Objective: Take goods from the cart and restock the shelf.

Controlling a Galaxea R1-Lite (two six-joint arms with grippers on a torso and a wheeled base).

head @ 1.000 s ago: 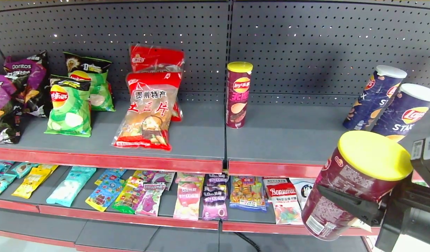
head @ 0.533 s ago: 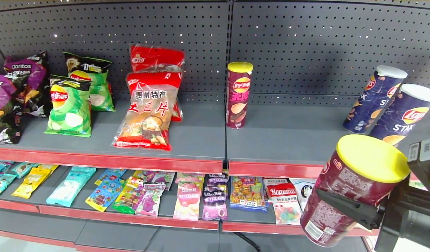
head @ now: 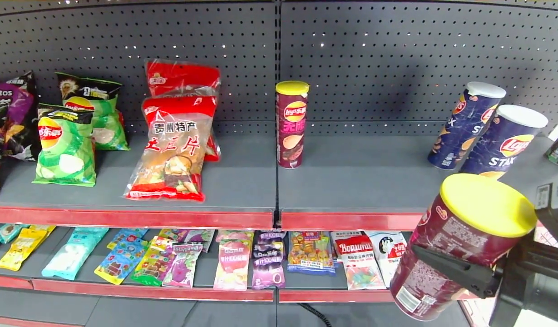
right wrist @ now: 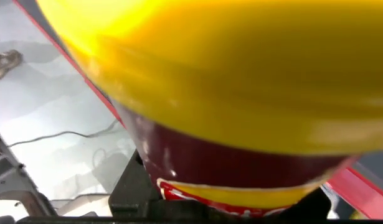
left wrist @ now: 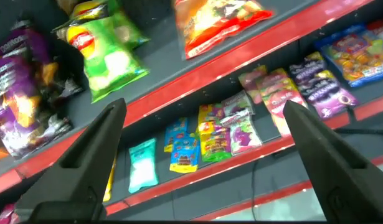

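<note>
Shelf and goods all sit further left in the head view than a moment ago, so the camera has swung, not the stock. The maroon chip can (head: 456,240) keeps its place low on the right. Across its lower body the right tool (head: 458,272) is clamped, though how deeply the fingers seat is hard to tell. The can tilts, yellow lid (head: 487,204) uppermost, in front of the upper shelf's (head: 360,181) red front edge (head: 351,220) near the right end. The left tool (left wrist: 200,115) hangs with fingers wide apart, holding nothing. Such a tube is probably light, stiff yet crushable, and smooth, so a mid-body hold suits. Open room lies between the standing maroon can (head: 291,125) and the two blue cans (head: 462,125), which are likely easy to topple.
</note>
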